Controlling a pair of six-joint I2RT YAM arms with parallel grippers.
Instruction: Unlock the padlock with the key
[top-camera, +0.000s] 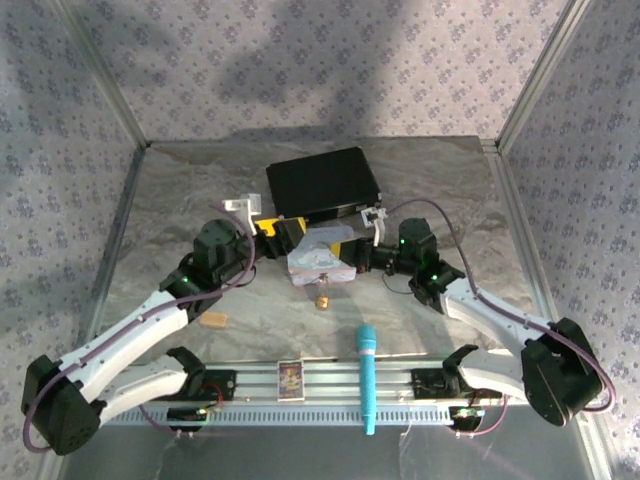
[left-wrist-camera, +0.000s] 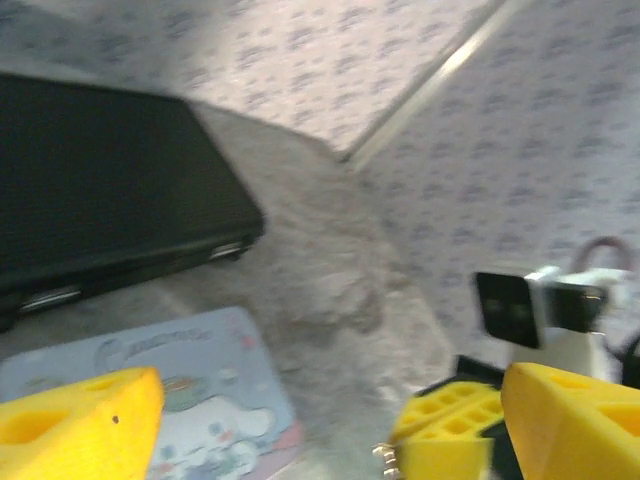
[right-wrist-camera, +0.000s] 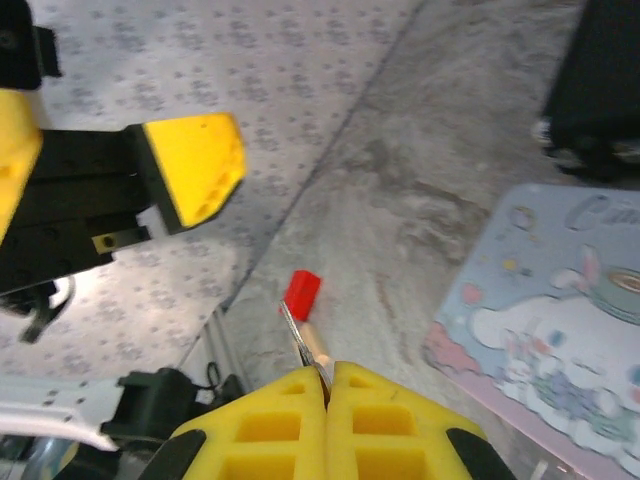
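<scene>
R gripper pinches key, a thin silver sliver, btwn its 2 fingers. L gripper gapes wide by tin. Padlock hangs from tin's near edge.

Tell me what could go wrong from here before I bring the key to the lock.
1. The key is only a thin sliver pinched at the very tips of the shut right claw; it may twist or slip when pushed.
2. The padlock hangs from the clasp on the pastel tin's front edge, and the left claw is open, not on it; it would likely swing away from the key.
</scene>
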